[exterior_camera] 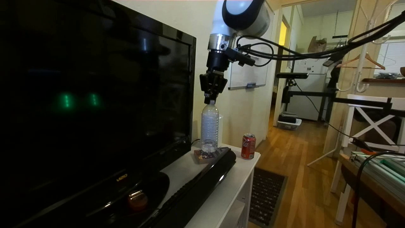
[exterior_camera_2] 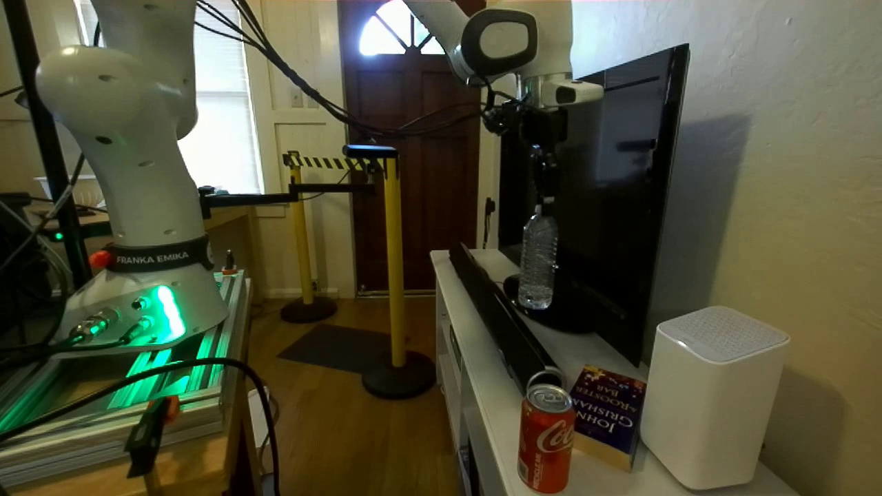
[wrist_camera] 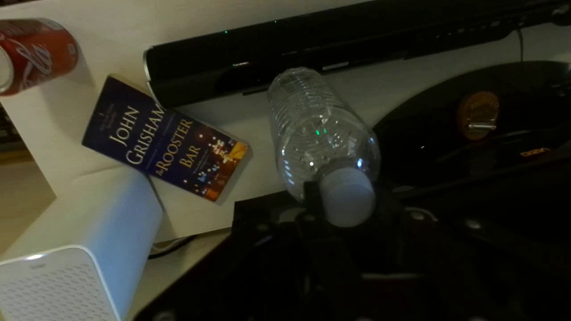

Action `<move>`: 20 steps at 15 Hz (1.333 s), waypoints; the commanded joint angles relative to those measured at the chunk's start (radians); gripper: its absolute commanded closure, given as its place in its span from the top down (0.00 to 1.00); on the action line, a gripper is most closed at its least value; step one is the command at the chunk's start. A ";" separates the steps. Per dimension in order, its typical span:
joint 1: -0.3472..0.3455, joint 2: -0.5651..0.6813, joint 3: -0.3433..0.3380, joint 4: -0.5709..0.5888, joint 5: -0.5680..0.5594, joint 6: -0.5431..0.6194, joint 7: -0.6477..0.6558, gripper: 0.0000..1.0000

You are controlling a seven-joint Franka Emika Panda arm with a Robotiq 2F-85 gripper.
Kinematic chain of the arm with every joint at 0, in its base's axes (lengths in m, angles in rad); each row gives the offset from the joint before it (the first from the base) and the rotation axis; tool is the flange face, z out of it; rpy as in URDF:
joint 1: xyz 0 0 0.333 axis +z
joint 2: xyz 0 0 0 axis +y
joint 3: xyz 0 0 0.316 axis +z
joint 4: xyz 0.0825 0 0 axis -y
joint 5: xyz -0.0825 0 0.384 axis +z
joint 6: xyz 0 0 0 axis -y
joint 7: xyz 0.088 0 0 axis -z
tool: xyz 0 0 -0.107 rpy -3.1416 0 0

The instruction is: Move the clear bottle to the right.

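Is a long white cabinet (exterior_camera_2: 579, 351). Bears a black soundbar (wrist_camera: 339, 42) along the front edge, stopping short of one short end. Carries a black television (exterior_camera: 110, 82) toward the back edge, on a glossy foot (wrist_camera: 428, 107). Supports a red can (exterior_camera_2: 546, 444), upright, near the front corner of that short end; a paperback (wrist_camera: 165, 140), flat and cover up, just beside the soundbar's end; and a white box (exterior_camera_2: 713, 410), upright, near the back corner.

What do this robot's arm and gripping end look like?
The smooth, rounded white arm has a silver metal ring near its angular, jointed black gripper, plus a black band lettered FRANKA EMIKA above its white base, where a green light glows. Long black cables loop out by the gripper.
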 commanded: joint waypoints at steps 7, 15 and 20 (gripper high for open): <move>0.007 -0.046 -0.009 -0.049 -0.011 -0.002 0.055 0.32; -0.050 -0.066 -0.108 -0.058 -0.026 0.060 0.165 0.08; -0.118 -0.082 -0.219 -0.072 -0.037 0.140 0.260 0.08</move>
